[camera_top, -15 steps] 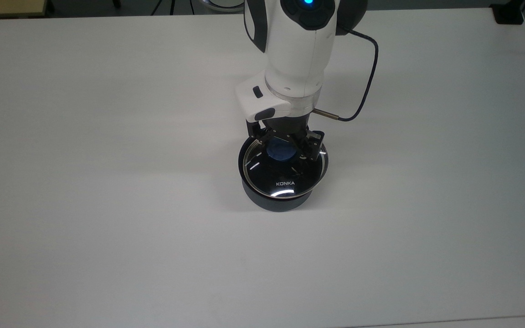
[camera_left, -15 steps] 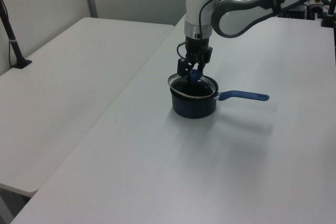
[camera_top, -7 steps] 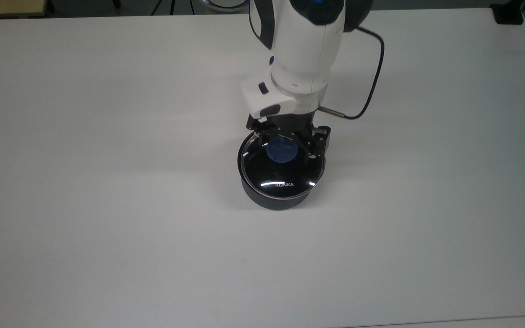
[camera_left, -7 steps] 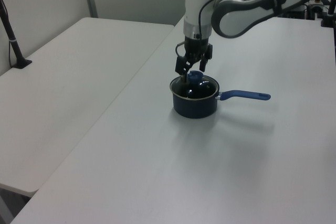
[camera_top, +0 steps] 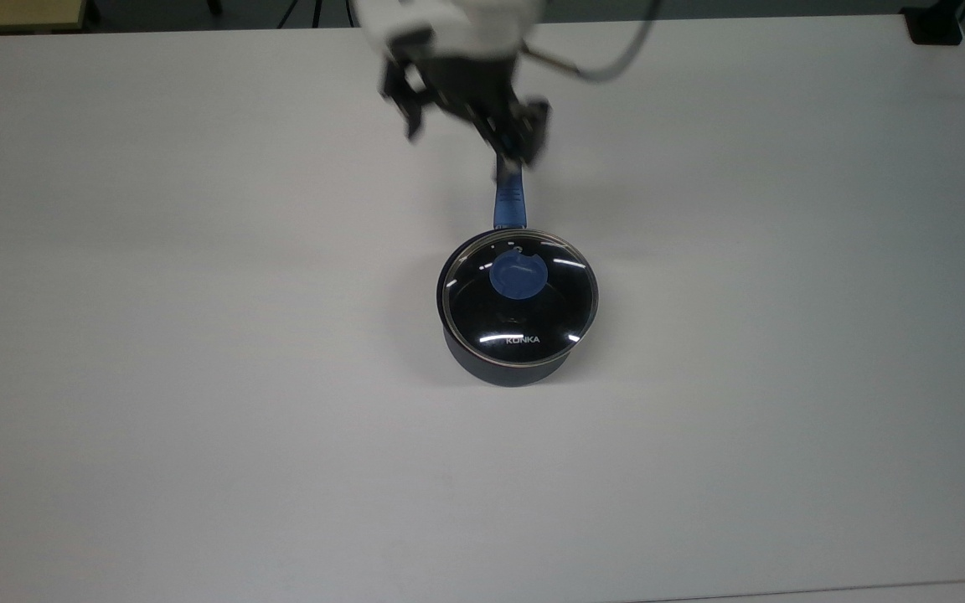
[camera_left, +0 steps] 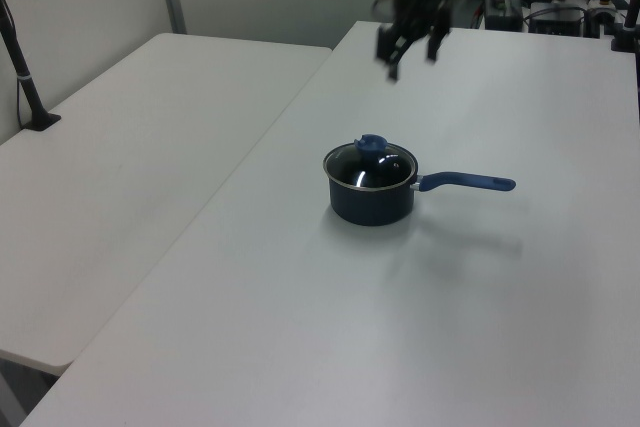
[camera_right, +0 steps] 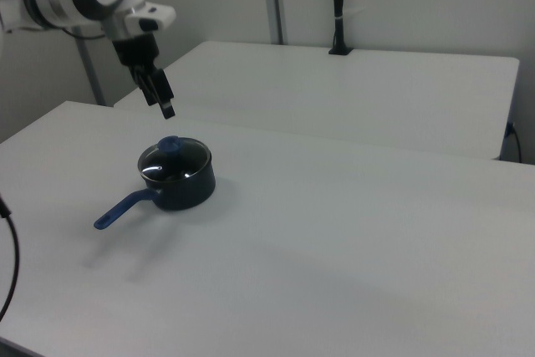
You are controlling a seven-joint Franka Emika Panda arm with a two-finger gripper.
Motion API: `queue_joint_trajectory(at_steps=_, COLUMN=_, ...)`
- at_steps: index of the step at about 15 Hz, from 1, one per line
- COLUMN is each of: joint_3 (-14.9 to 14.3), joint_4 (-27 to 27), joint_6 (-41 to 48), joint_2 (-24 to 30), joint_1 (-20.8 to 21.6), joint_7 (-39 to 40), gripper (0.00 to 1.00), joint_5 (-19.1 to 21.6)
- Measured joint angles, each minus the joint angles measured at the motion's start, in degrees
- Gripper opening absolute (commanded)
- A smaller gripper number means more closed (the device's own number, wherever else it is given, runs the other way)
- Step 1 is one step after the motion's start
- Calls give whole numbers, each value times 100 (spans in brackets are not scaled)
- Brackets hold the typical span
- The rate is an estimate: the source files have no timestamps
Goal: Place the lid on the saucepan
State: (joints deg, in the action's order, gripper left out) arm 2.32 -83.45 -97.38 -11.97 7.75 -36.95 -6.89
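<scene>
Claw (camera_top: 470,126): empty, jaws spread wide, now raised well clear of the pan (camera_top: 509,368). 0.5 s ago it sat low around the knob (camera_top: 517,277); 1 s ago the lid (camera_top: 520,297) hung tilted in its grip. Since then: lid released, arm pulled up and away. Lid lies flat, rim seated on the pan rim, knob centred. Judgement: placement done; only retreat remains. Rel. to the pan, the claw hangs above the handle (camera_top: 509,205) end, in the top view. Pan rests mid-surface (camera_top: 198,377).
</scene>
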Motion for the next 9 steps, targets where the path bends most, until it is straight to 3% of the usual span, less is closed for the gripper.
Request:
queue_joint_trajectory(at_steps=4, joint_3=6, joint_4=-367, joint_6=654, joint_2=948, joint_1=-407, joint_7=938, gripper=100, joint_5=164)
queue_joint_trajectory(at_steps=9, joint_3=-358, joint_4=-1098, joint_6=684, joint_2=1640, joint_1=-563, joint_7=1977, gripper=100, joint_5=237)
